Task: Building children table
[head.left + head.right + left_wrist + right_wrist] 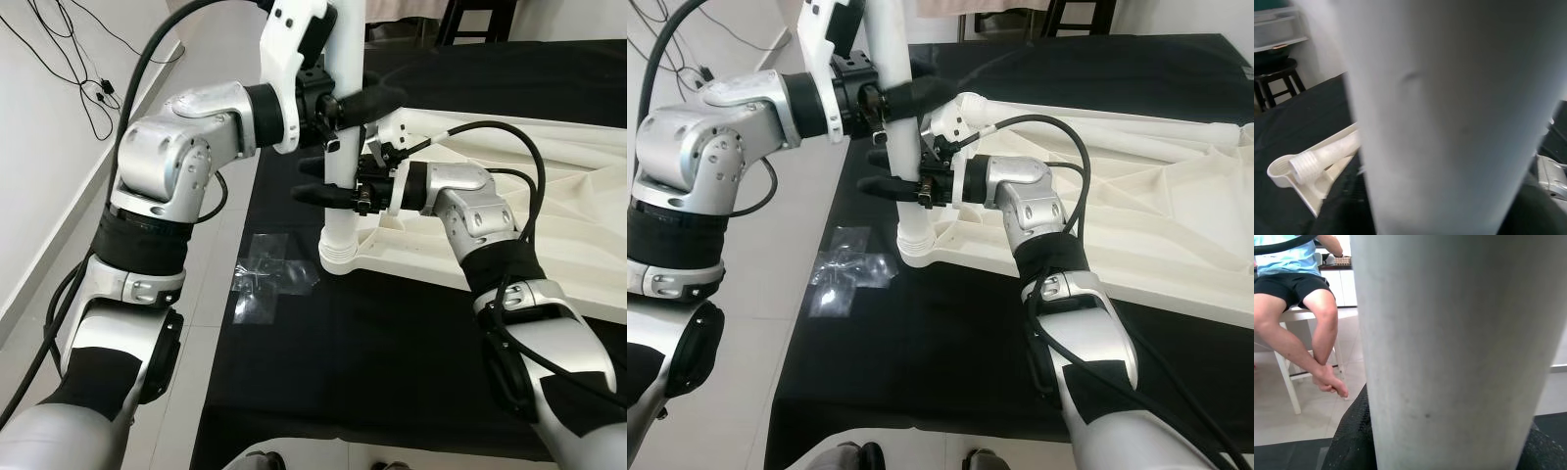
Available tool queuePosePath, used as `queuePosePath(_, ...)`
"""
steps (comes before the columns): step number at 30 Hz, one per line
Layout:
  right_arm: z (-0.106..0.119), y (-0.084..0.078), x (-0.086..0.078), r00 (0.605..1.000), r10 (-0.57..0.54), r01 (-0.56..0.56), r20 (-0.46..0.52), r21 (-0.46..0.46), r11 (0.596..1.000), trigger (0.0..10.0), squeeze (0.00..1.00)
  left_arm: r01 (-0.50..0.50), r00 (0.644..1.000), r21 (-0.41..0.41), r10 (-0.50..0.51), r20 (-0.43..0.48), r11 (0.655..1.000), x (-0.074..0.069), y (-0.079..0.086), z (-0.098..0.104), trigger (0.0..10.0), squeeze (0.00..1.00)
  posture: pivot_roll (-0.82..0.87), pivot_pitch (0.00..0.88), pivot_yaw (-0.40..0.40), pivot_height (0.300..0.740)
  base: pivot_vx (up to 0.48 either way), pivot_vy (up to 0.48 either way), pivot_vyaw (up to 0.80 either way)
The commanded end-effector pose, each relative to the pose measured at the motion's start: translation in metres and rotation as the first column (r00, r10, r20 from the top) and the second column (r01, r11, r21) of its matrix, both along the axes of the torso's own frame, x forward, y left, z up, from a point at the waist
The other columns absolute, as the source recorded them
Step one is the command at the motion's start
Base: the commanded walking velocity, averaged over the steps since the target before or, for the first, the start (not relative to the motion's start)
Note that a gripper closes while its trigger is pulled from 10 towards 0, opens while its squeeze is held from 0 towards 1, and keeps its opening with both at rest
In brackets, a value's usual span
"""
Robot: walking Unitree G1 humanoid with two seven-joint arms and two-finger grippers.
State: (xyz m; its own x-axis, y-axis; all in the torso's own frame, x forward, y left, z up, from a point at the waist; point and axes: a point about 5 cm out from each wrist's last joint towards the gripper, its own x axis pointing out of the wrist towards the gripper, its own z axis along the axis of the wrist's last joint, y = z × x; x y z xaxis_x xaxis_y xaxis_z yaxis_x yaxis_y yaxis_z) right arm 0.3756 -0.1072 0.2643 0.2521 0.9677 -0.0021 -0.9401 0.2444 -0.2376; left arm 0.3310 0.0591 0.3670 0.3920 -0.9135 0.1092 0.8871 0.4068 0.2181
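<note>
A white table leg (343,147) stood upright at the corner of the upturned cream table top (549,206), its ribbed lower end seated in the round corner socket (339,253). The table top lay on a black cloth (392,333) spread over the work table. The left gripper (343,106) was closed around the leg high up, its black fingers (377,98) wrapped across the tube. The right gripper (328,193) clamped the same leg lower down, just above the socket, its fingers also shut on the tube. A second white leg (1327,154) with a threaded end lay on the table top beside another corner socket. A crumpled clear plastic bag (263,279) lay on the cloth's edge beside the corner. In the right wrist view a person's bare legs (1312,333) showed on a white stool (1290,382).
</note>
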Motion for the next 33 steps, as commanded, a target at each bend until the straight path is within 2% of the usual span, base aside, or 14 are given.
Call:
queuePosePath(1,-0.011,0.006,-0.001,1.0,-0.021,0.021,-0.01,0.014,1.0,0.0,0.0,0.021,0.999,0.027,-0.02,-0.048,0.999,0.001,-0.007,-0.009,10.0,1.0,0.04,0.166,0.07,0.74,0.0,0.0,0.0)
queuePosePath(5,-0.022,0.004,0.001,0.992,-0.124,0.123,-0.014,-0.026,0.992,0.0,0.0,0.004,0.999,0.017,-0.003,-0.043,1.0,0.002,-0.007,-0.008,10.0,1.0,0.04,0.167,0.058,0.74,0.0,0.0,0.0)
queuePosePath(7,-0.05,0.012,0.0,0.909,-0.411,0.406,-0.075,-0.072,0.911,0.0,0.0,-0.015,0.999,0.015,0.016,-0.047,1.0,0.003,-0.007,-0.008,10.0,0.99,0.03,0.167,0.029,0.74,0.0,0.0,0.0)
queuePosePath(8,-0.065,0.015,-0.006,0.782,-0.614,0.612,-0.112,-0.057,0.789,0.0,0.0,-0.024,0.998,0.012,0.024,-0.057,1.0,0.004,-0.006,-0.009,10.0,0.22,0.03,0.167,0.029,0.74,0.0,0.0,0.0)
queuePosePath(9,-0.065,0.015,-0.006,0.782,-0.614,0.612,-0.112,-0.057,0.789,0.0,0.0,-0.024,0.998,0.012,0.024,-0.057,1.0,0.004,-0.006,-0.009,10.0,0.22,0.03,0.167,0.029,0.74,0.0,0.0,0.0)
queuePosePath(10,-0.088,0.027,-0.032,0.718,-0.685,0.68,-0.123,-0.083,0.728,0.0,0.0,-0.031,0.998,0.008,0.031,-0.06,1.0,0.004,-0.005,-0.008,10.0,0.0,0.04,0.183,0.026,0.74,0.0,0.0,0.0)
queuePosePath(12,-0.088,0.027,-0.032,0.718,-0.685,0.68,-0.123,-0.083,0.728,0.0,0.0,-0.031,0.998,0.008,0.031,-0.06,1.0,0.004,-0.005,-0.008,10.0,0.0,0.04,0.183,0.026,0.74,0.0,0.0,0.0)
queuePosePath(13,-0.103,0.038,-0.054,0.673,-0.721,0.718,-0.167,-0.086,0.69,0.0,0.0,-0.031,0.997,0.006,0.032,-0.063,0.999,0.005,-0.003,-0.009,10.0,0.0,0.01,0.179,0.044,0.74,0.0,0.0,0.0)
queuePosePath(15,-0.108,0.043,-0.063,0.662,-0.726,0.727,-0.188,-0.078,0.683,0.0,0.0,-0.028,0.998,0.007,0.028,-0.065,1.0,0.005,-0.004,-0.01,10.0,0.0,0.0,0.162,0.054,0.74,0.0,0.0,0.0)
queuePosePath(24,-0.087,0.049,-0.05,0.641,-0.75,0.756,-0.162,-0.033,0.654,0.0,0.0,-0.025,0.998,-0.001,0.025,-0.05,1.0,0.006,-0.007,-0.007,10.0,0.0,0.01,0.156,0.036,0.74,0.0,0.0,0.0)
queuePosePath(25,-0.085,0.049,-0.052,0.629,-0.761,0.767,-0.159,-0.036,0.641,0.0,0.0,-0.022,0.998,-0.003,0.021,-0.053,1.0,0.006,-0.006,-0.008,1.3,0.0,0.01,0.156,0.037,0.74,0.0,0.0,0.0)
queuePosePath(27,-0.083,0.05,-0.058,0.607,-0.779,0.784,-0.158,-0.042,0.619,0.0,0.0,-0.015,0.998,-0.004,0.015,-0.056,1.0,0.005,-0.005,-0.008,1.3,0.0,0.01,0.156,0.037,0.74,0.0,0.0,0.0)
queuePosePath(28,-0.083,0.05,-0.059,0.604,-0.782,0.787,-0.156,-0.042,0.616,0.0,0.0,-0.011,0.998,0.0,0.011,-0.056,1.0,0.005,-0.005,-0.009,0.0,0.0,0.01,0.156,0.039,0.74,0.0,0.0,0.0)
queuePosePath(33,-0.082,0.05,-0.06,0.6,-0.785,0.79,-0.152,-0.04,0.612,0.0,0.0,-0.001,0.999,0.009,0.001,-0.051,1.0,0.005,-0.005,-0.009,0.0,0.0,0.01,0.156,0.041,0.74,0.0,0.0,0.0)
